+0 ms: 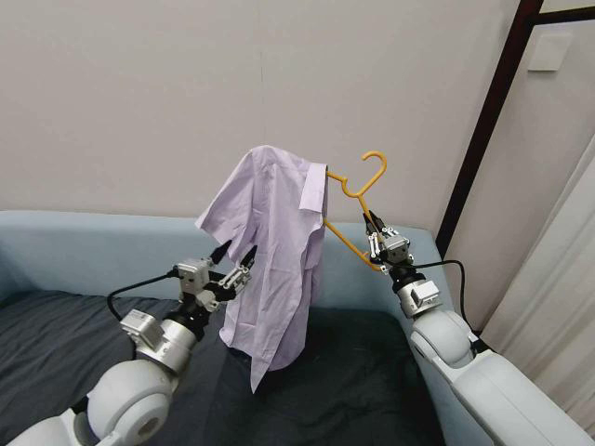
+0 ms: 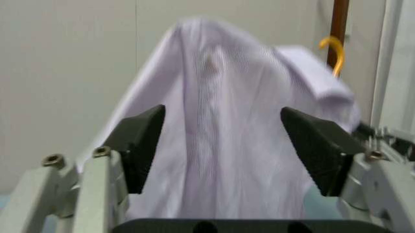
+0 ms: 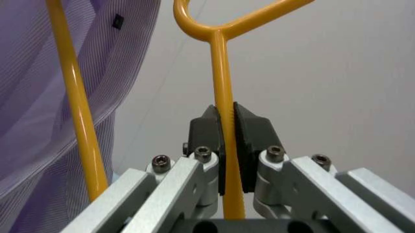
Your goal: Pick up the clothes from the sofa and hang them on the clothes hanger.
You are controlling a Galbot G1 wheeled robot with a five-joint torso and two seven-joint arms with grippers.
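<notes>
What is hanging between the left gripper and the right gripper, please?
The lilac shirt, draped over the yellow hanger, hangs between the left gripper and the right gripper; the head view shows this.

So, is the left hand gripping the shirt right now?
No, the left hand has its fingers spread wide and holds nothing, with the purple shirt hanging just ahead of them.

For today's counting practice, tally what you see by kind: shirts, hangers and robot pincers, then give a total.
Shirts: 1, the lilac shirt
Hangers: 1, the yellow hanger
Pincers: 2, the left pincer and the right pincer
Total: 4
</notes>
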